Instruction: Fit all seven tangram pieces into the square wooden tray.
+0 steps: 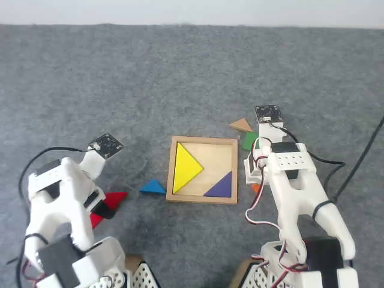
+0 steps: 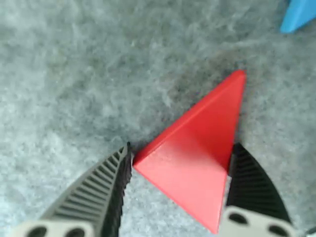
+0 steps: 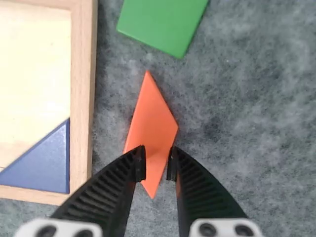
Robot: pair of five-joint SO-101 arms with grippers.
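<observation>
The square wooden tray (image 1: 202, 141) holds a yellow triangle (image 1: 185, 167) and a purple triangle (image 1: 221, 186). A red triangle (image 2: 197, 163) lies left of the tray. My left gripper (image 2: 181, 150) is open around it, one finger on each side. An orange parallelogram (image 3: 153, 123) lies just right of the tray wall (image 3: 81, 98), and my right gripper (image 3: 156, 163) is part shut just over its near end. A green piece (image 3: 163, 22) lies beyond it. A small blue triangle (image 1: 153, 187) sits by the tray's left edge, and a tan triangle (image 1: 241, 125) is at the upper right.
Grey felt covers the whole table. Both arm bases stand at the front edge, and a black cable (image 1: 360, 159) runs along the right side. Open mat stretches behind the tray.
</observation>
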